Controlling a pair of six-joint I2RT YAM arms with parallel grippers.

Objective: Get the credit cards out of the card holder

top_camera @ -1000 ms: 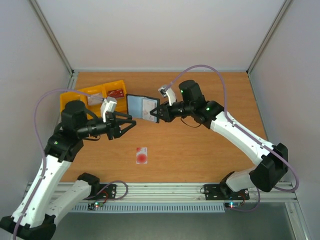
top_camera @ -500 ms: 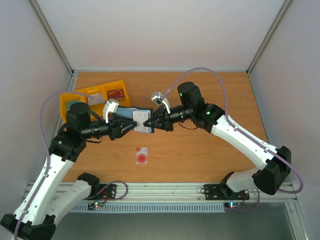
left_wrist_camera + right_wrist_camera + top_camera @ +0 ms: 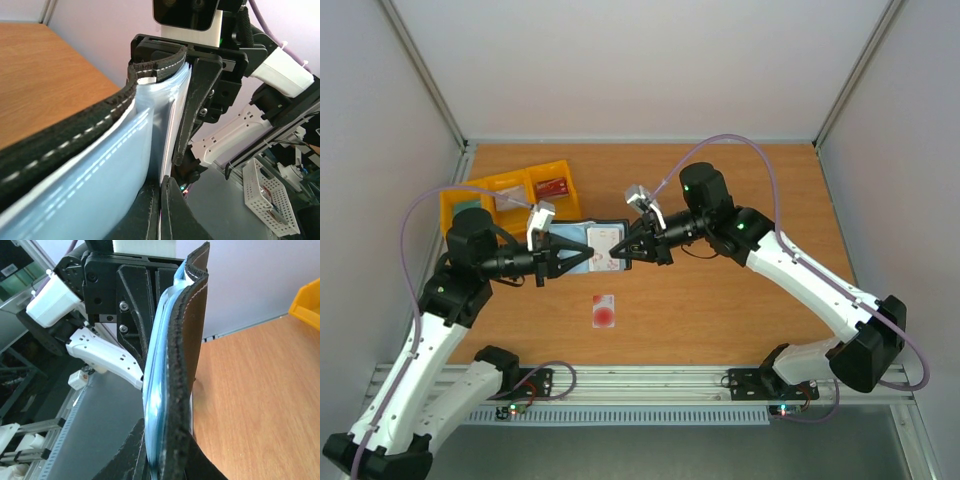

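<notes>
Your left jaws stood apart and clear of the wallet a second ago. They are now pressed together near the middle of the small black stitched bifold card holder point(image 3: 578, 234) with grey-blue inner pockets. In the left wrist view their fingertips point(image 3: 175, 220) meet on a thin pale edge at the bottom of the frame. You cannot tell whether that edge is pocket or card. Your right jaws stay clamped on the holder's right edge, fingertips point(image 3: 202, 467) pinching the black leather. The holder hangs above the brown wooden desk point(image 3: 700, 300), left of centre and lower in the frame than before. One white credit card point(image 3: 604, 311) with a red circle lies flat where it was, below the holder. The yellow plastic bins point(image 3: 526, 180) sit unchanged at upper left.
</notes>
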